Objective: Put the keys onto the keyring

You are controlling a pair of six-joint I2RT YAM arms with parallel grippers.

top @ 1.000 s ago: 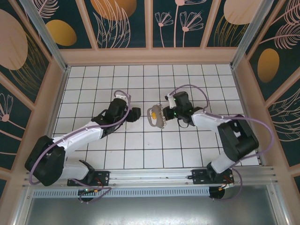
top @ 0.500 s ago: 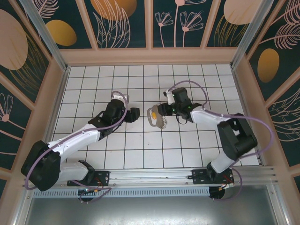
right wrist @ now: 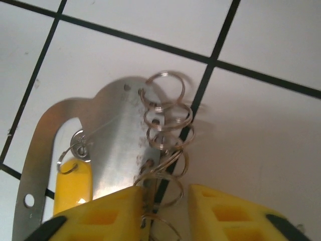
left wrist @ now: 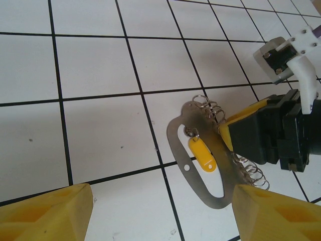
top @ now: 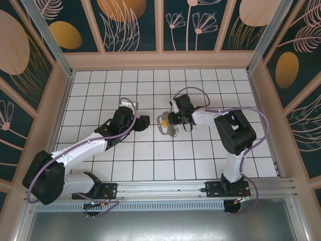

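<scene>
1. Table (top: 95,85): white tiled surface carrying the work.
2. Left gripper (left wrist: 161,213): fingers spread wide, empty; keyring (left wrist: 174,143) lies just ahead of its fingertips.
3. Right gripper (right wrist: 165,193): fingers narrowly parted astride the keyring's ringed edge; whether they pinch it, cannot tell.
4. Keyring: flat on the tile, under the right fingertips.
5. Yellow-headed key (left wrist: 202,154): hooked inside the keyring's opening, left of the right fingers.
6. Split rings (right wrist: 168,118): advise steadying the keyring first, then prising one ring only.

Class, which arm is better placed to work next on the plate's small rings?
Right, probably. The jaws of the right arm sit either side of the small rings on the edge of the metal plate; those of the left arm stand wide open, short of the plate.
</scene>
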